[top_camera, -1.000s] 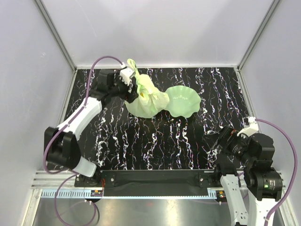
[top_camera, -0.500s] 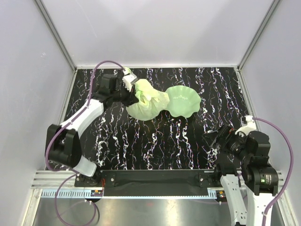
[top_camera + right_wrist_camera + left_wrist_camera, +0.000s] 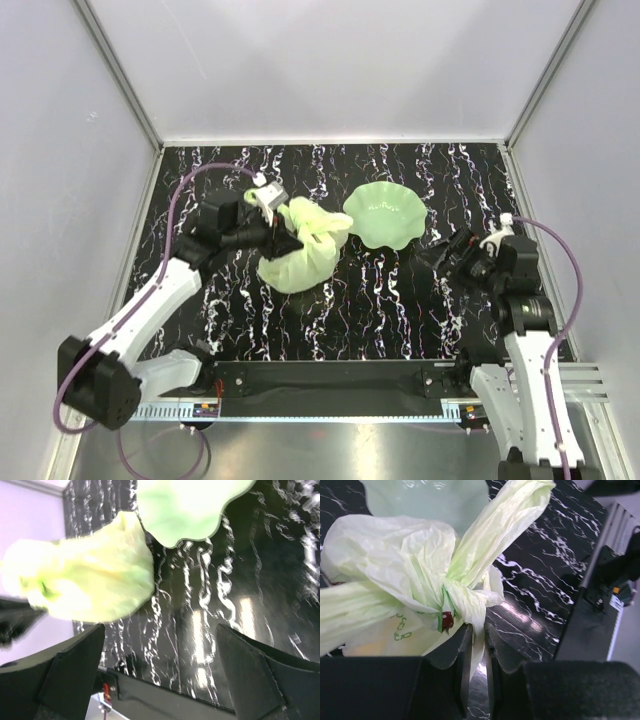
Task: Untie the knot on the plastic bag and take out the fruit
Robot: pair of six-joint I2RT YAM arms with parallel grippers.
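The plastic bag (image 3: 303,258) lies tied on the black marbled table, left of the green wavy dish (image 3: 386,212) and apart from it. My left gripper (image 3: 282,242) is at the bag's left side. In the left wrist view the knot (image 3: 454,596) sits just above my left gripper (image 3: 478,631), whose jaws are shut on a thin strip of plastic hanging from it. One long handle end (image 3: 502,527) sticks up to the right. The fruit is hidden inside; only a small red spot (image 3: 447,620) shows. My right gripper (image 3: 440,256) stands open right of the bag (image 3: 92,575), empty.
White walls with metal rails close the table in at the back and both sides. A black bar (image 3: 330,375) runs along the near edge between the arm bases. The dish (image 3: 192,505) holds nothing that shows.
My left gripper has shut on the bag at the knot and dragged it toward the near left, away from the dish. My right arm has lowered and swung in toward the bag.
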